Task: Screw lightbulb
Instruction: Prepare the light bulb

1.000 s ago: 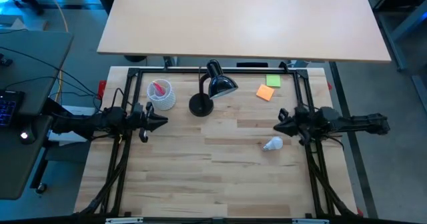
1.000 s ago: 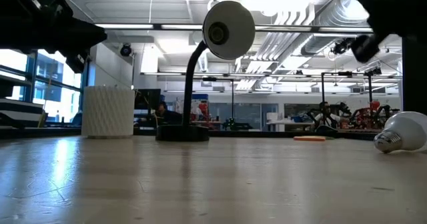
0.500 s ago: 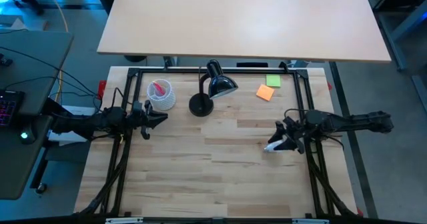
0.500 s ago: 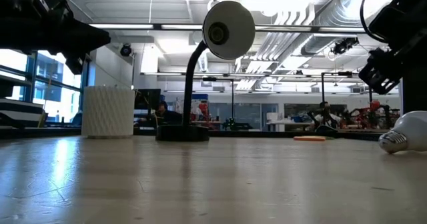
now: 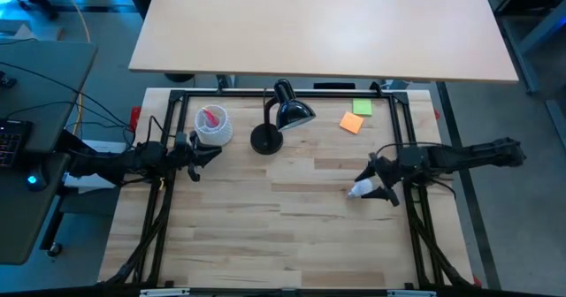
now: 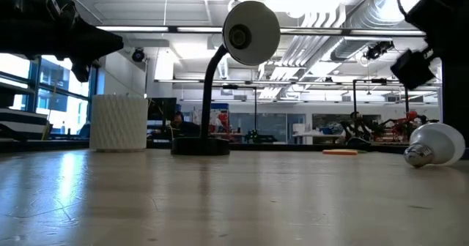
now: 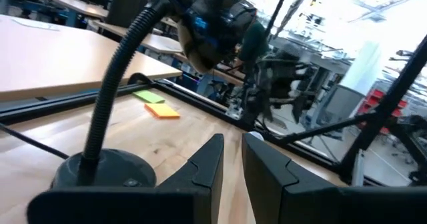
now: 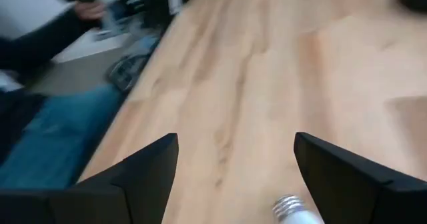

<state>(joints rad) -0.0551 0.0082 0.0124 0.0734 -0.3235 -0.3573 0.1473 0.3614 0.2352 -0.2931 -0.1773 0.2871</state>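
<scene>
The small white lightbulb (image 5: 358,190) lies on its side on the wooden table at the right, its silvery screw base (image 8: 291,207) bare. My right gripper (image 5: 378,183) hangs open over it and slants down. In the right wrist view (image 8: 237,139) one finger stands on each side of the base, apart from it. The black desk lamp (image 5: 281,116) stands at the far middle on its round foot (image 5: 265,140), with its head (image 6: 251,32) raised. My left gripper (image 5: 212,153) waits slightly open at the left and points level toward the lamp (image 7: 200,31).
A white ribbed cup (image 5: 213,125) with pink items stands left of the lamp. Orange (image 5: 351,123) and green (image 5: 362,108) sticky notes lie at the far right. A person's blue-clad leg (image 8: 47,144) shows beyond the table's edge. Bare wood stretches across the near half.
My right gripper has opened wide from shut. It has also tipped from level to slanting down, and its fingers have come over the lightbulb. The bulb still lies on the table.
</scene>
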